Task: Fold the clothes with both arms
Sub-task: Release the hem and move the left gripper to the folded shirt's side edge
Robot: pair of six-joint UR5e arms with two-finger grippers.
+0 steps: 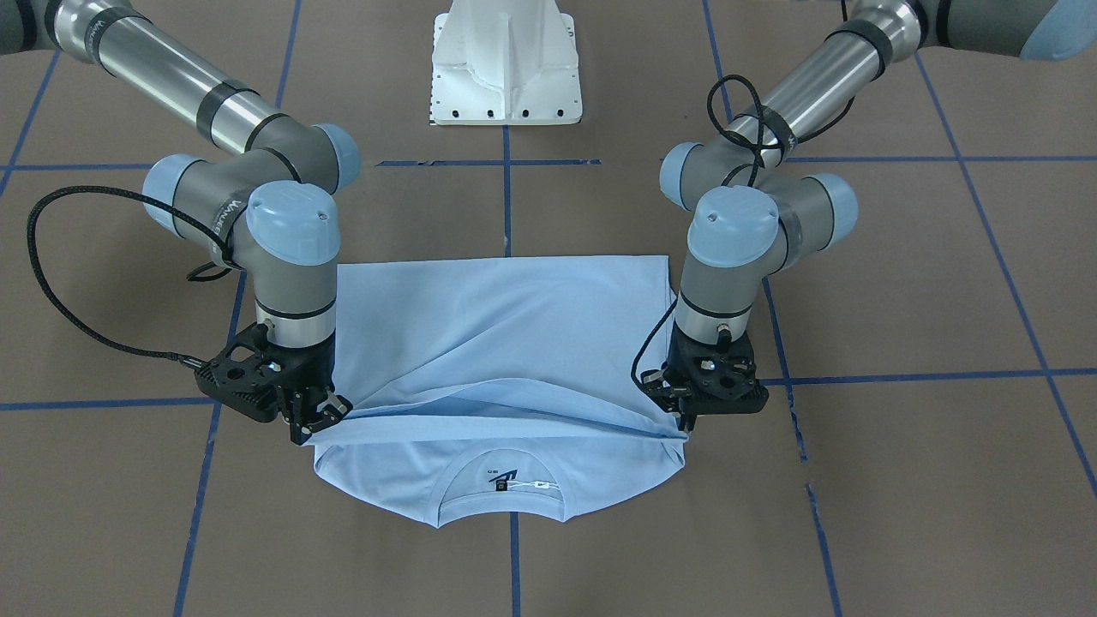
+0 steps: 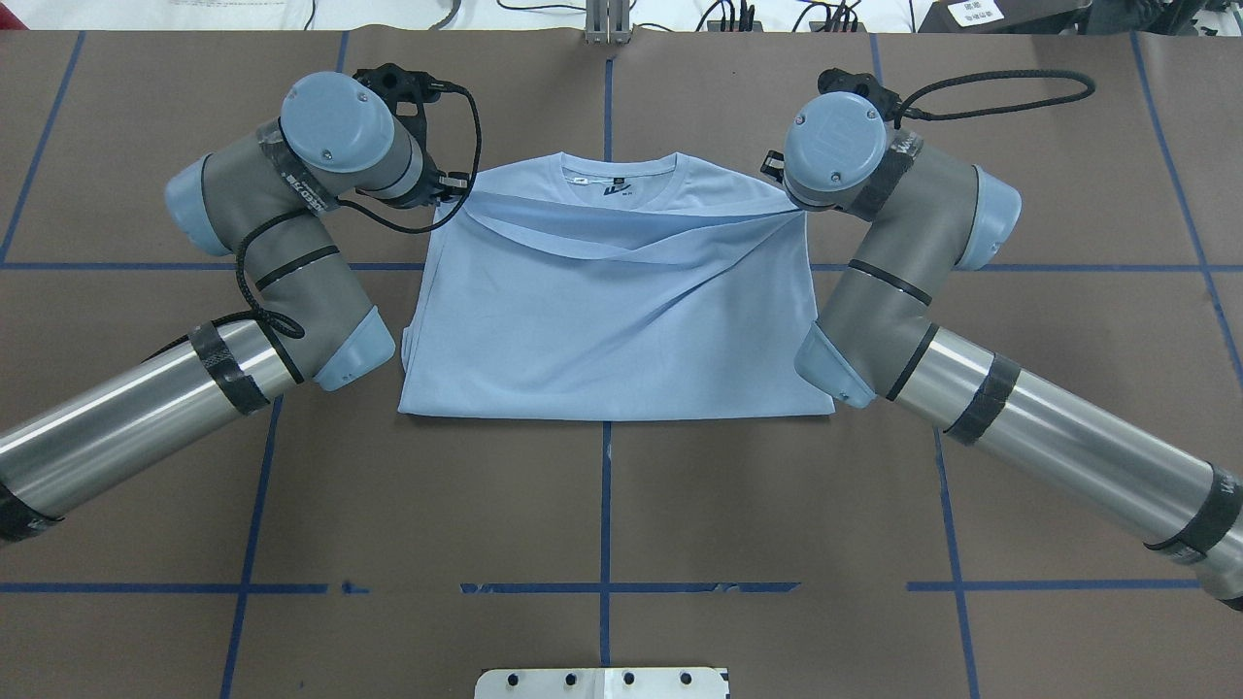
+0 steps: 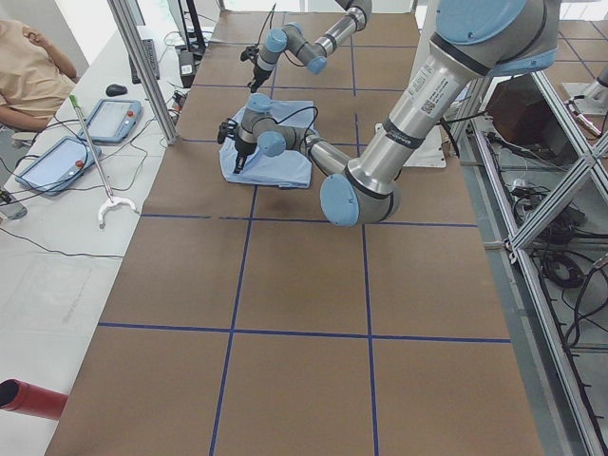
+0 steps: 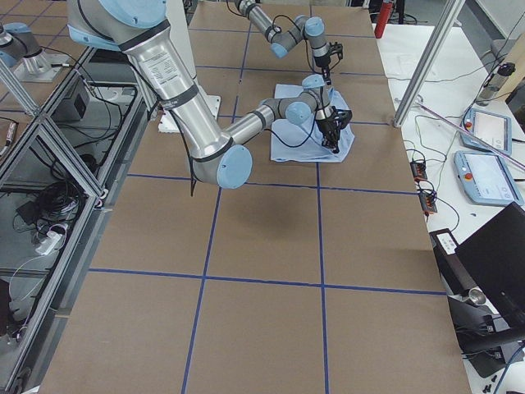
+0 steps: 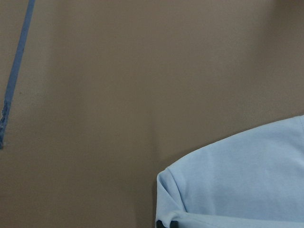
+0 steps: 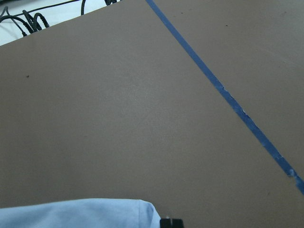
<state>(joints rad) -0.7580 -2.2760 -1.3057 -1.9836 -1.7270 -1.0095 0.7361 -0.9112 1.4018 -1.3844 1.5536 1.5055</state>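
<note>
The pale light-blue short-sleeved T-shirt (image 1: 506, 326) lies on the brown, blue-taped surface (image 1: 900, 480) with its sides turned in to a rectangle. Its lower half is doubled up over the chest, and the carried edge stands as a raised ridge just short of the round collar (image 1: 504, 512). The black two-finger left pincer (image 1: 686, 422) and right pincer (image 1: 319, 418) each look clenched on one end of that edge. By my judgement the fold is nearly made — what is left is to lay the edge down, let go, and perhaps halve the bundle again.
</note>
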